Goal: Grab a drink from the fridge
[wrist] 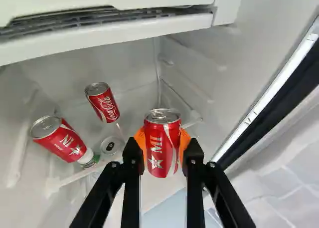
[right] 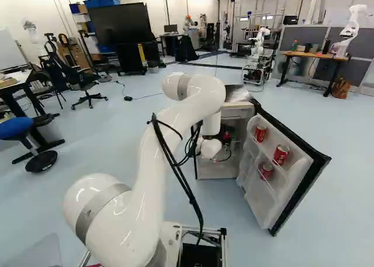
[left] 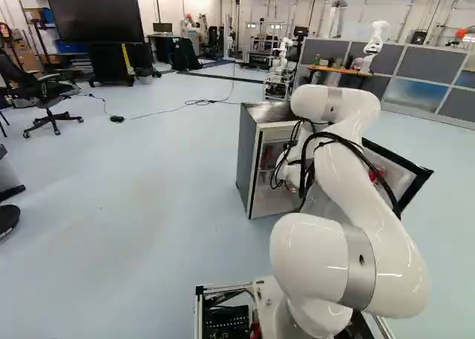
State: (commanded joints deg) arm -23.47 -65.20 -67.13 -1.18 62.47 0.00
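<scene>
Red can (wrist: 162,144) between claw's (wrist: 162,147) 2 fingers

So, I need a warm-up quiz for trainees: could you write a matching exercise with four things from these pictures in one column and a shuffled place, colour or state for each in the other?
Things
1. Pincer
2. Fridge door
3. Large screen
4. Stool

Descriptions
A. Has a blue seat
B. Swung open, with soda cans on its shelves
C. Closed on a red can
D. Black and unlit

Right pairs: 1-C, 2-B, 3-D, 4-A
</scene>
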